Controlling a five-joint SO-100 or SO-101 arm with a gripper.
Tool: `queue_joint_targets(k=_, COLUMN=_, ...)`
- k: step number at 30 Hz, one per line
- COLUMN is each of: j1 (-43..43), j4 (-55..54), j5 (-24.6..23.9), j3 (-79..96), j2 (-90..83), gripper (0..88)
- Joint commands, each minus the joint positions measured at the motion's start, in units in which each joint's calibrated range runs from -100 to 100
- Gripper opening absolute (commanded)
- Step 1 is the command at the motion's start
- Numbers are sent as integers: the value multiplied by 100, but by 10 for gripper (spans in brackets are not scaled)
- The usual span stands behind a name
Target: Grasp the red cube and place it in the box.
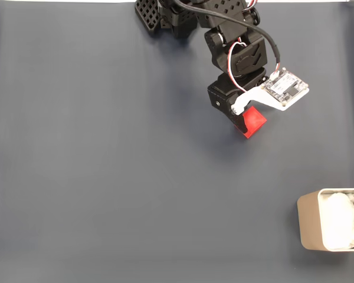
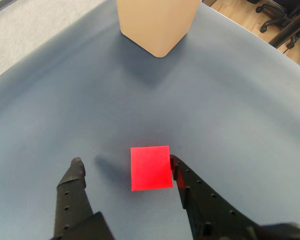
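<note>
**Spotter:** Wrist view has your gripper (image 2: 125, 167) spread wide around the red cube (image 2: 150, 168). One black finger (image 2: 190, 185) is touching the cube's right face, the other finger (image 2: 75, 172) stands well apart on the left, and the cube sits flat on the dark blue mat (image 2: 240, 115). I'd judge you're at the grasp step, with nothing held yet.

**Operator:** So what does the next move want?

**Spotter:** You'll likely need to close until both fingers press the cube, watching that the touching finger doesn't shove it sideways. Then lift and carry it to the box (image 1: 330, 227).

**Operator:** Where's the box from here?

**Spotter:** Fixed view puts the box at the lower right edge of the mat (image 1: 106, 177), well apart from the cube (image 1: 253, 122), with its white lining showing. There the arm covers the jaws. Your wrist view shows the finger gap, but of the box (image 2: 157, 25) just a beige outer corner ahead, not the inside.
</note>
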Motion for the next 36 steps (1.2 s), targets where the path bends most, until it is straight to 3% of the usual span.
queue_joint_targets(k=1, j1=-47, j4=-65, j5=107, j3=-85, j2=1, gripper=385)
queue_joint_targets(k=19, j1=-26, j4=-73, j5=249, j3=-67, j2=140, gripper=312)
queue_joint_targets(k=28, j1=-18, j4=-41, j5=376, j3=-85, j2=88, gripper=169)
queue_joint_targets(k=36, j1=-11, j4=99, j5=498, j3=-85, j2=1, gripper=107)
